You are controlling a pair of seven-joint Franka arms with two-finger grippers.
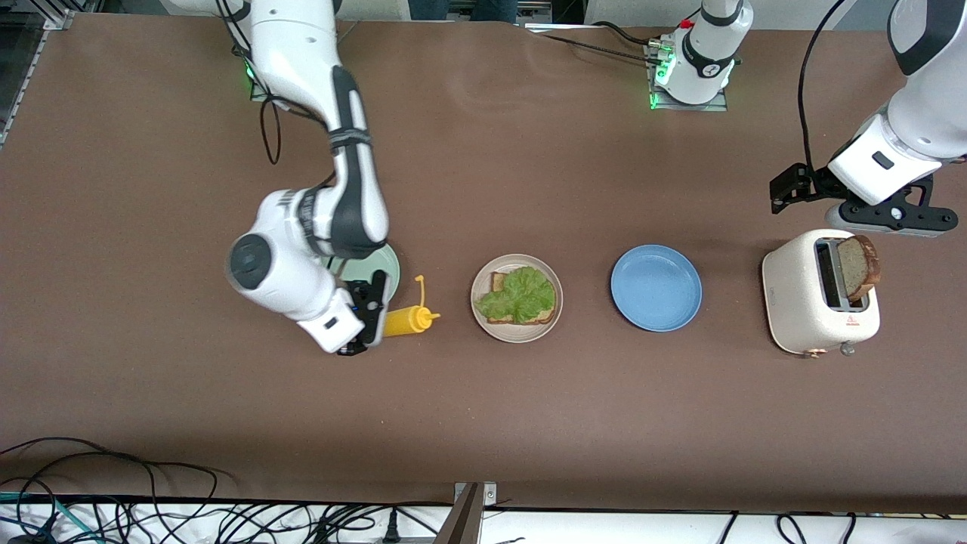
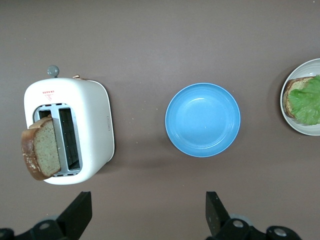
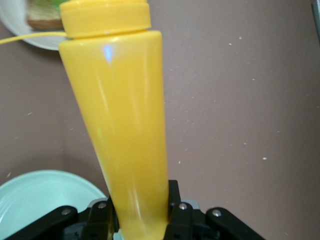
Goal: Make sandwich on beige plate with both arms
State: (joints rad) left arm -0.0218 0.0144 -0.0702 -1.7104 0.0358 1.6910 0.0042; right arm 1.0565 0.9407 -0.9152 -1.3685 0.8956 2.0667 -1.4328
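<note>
Brown table (image 1: 483, 423), matte, dusted with crumbs in the right wrist view; black cables (image 1: 113, 499) along the edge nearest the front camera.

Beige plate (image 1: 553, 311) at mid-table. On it one bread slice (image 1: 495, 281) with a dark crust, covered by a ruffled lettuce leaf (image 1: 518, 295). No top slice on it yet.

Blue plate (image 1: 656, 288) beside the beige plate, toward the left arm's end. Nothing on it.

White toaster (image 1: 793, 302) near the left arm's end. Second bread slice (image 1: 861, 266) sticks up out of one slot, tilted; the other slot shows dark.

Left gripper (image 2: 148, 215) hangs in the air over the bare table just beside the toaster, fingers (image 2: 80, 212) spread wide, nothing between them.

Right gripper (image 1: 369, 311) is up in the air at the right arm's end, clenched on a yellow squeeze bottle (image 1: 406, 320). Bottle is held roughly level, base in the fingers (image 3: 175, 207), nozzle (image 1: 432, 314) toward the beige plate, cap on its thin strap (image 1: 420, 289) hanging open.

Mint-green plate (image 1: 378, 264) sits under the right arm's wrist, mostly hidden, just beside the bottle.
</note>
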